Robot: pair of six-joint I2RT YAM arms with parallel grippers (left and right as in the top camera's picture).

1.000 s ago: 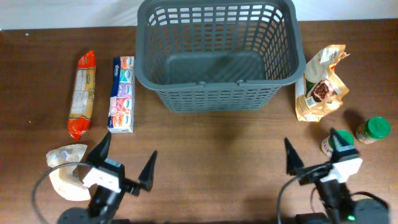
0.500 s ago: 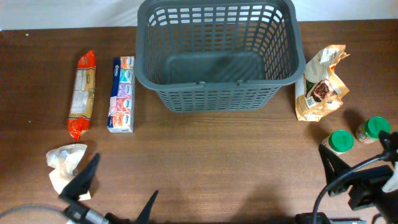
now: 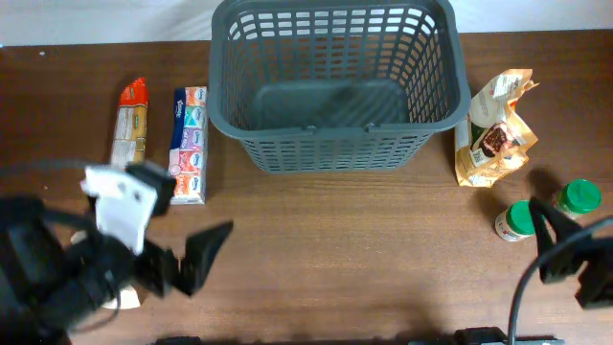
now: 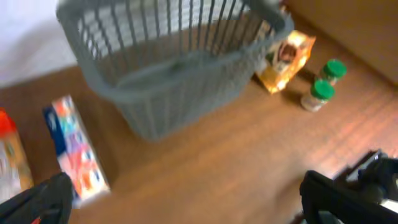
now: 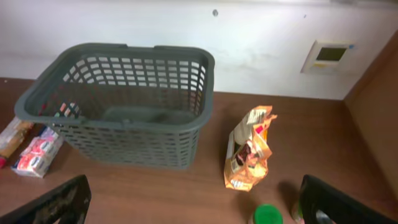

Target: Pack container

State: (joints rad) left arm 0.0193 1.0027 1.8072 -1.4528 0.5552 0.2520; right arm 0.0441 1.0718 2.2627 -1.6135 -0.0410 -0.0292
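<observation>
Spread is full on my left gripper (image 4: 185, 183), nothing between the fingers, over the near left corner of the bench (image 3: 335, 240). Toward the left edge I see an orange-ended packet (image 3: 129, 129), with a colourful tissue pack (image 3: 189, 144) just beside it. The container (image 3: 335, 151) stands upright and empty at the middle of the far edge. A tan snack bag (image 3: 493, 129) lies beside its right wall. Two green-lidded jars (image 3: 517, 220) sit near the right edge. My right gripper (image 5: 193, 196) gapes wide, empty, at the near right corner.
</observation>
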